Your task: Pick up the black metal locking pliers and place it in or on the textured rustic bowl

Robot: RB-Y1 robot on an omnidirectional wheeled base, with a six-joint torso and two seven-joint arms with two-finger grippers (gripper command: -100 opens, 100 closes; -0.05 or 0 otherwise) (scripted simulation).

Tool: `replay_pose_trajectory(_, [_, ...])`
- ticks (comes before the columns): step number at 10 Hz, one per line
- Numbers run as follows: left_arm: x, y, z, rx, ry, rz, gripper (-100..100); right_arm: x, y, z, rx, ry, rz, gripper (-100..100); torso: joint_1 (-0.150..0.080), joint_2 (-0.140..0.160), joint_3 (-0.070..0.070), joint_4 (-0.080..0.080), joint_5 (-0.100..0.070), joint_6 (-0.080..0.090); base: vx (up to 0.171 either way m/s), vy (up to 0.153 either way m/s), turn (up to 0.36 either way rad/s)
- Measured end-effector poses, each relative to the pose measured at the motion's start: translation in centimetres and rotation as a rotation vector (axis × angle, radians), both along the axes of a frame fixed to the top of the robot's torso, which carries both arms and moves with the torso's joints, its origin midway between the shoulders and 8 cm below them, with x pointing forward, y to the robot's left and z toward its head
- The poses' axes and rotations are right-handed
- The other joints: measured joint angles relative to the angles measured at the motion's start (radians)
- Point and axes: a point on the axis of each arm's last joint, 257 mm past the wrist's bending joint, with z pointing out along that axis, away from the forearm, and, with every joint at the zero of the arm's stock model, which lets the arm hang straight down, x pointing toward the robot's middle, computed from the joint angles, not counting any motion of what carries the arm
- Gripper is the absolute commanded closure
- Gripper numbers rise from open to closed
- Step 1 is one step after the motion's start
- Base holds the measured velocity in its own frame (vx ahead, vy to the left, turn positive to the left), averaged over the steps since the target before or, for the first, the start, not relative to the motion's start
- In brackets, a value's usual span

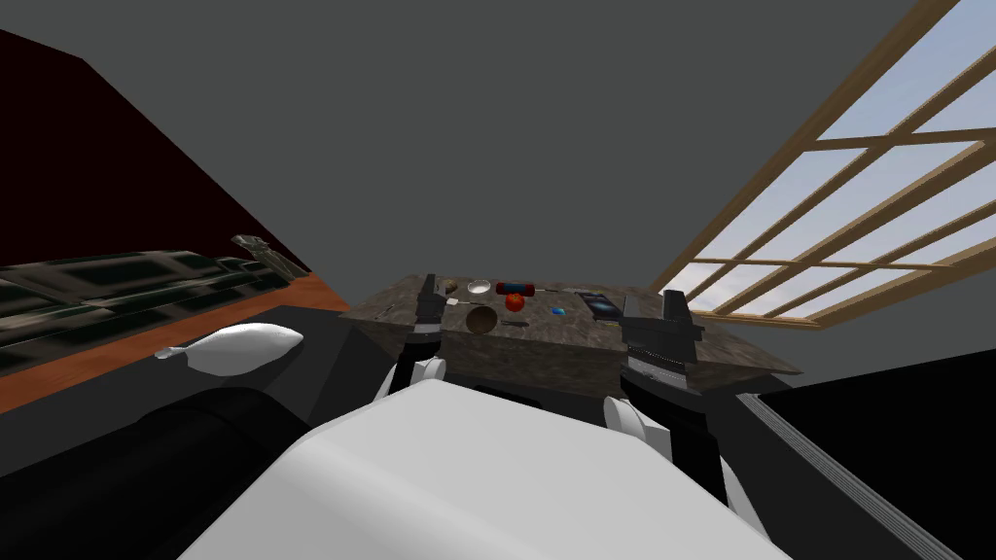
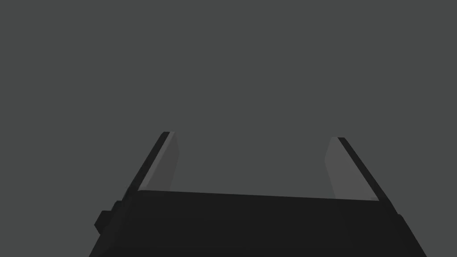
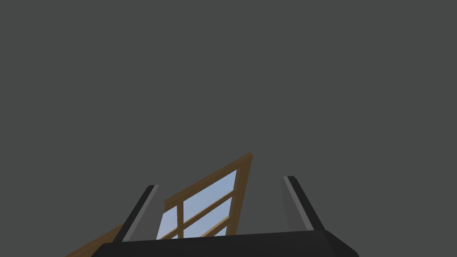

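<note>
head: down onto table | wrists: facing wall | head+right wrist share window

The bowl sits on the desk, toward its near-left part. The pliers lie just right of the bowl. Straight behind the bowl stands a smaller bowl. A ball rests behind and right of the bowl, with a cylinder farther back. A small bead lies farther right of the bowl, and a flat slab beyond that. The left pincer rises just left of the bowl, and the right pincer well to its right. A sofa lies far left of the bowl, off the desk.
</note>
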Motion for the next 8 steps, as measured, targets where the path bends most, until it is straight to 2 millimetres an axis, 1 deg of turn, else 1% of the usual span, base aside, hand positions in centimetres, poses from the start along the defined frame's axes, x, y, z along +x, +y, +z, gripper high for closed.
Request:
replay_pose_trajectory(3, [0.6, -0.9, -0.5, 0.051, 0.032, -0.041, -100, 0.0, 0.0, 0.0, 0.000, 0.000, 0.000, 0, -0.001, 0.000, 0.000, 0.000, 0.000, 0.000, 0.001, -0.027, 0.001])
replay_pose_trajectory(8, [2.7, -2.6, -2.1, 0.105, 0.139, -0.113, -100, 0.0, 0.0, 0.0, 0.000, 0.000, 0.000, 0, -0.004, 0.000, 0.000, 0.000, -0.001, 0.000, 0.001, -0.054, -0.002])
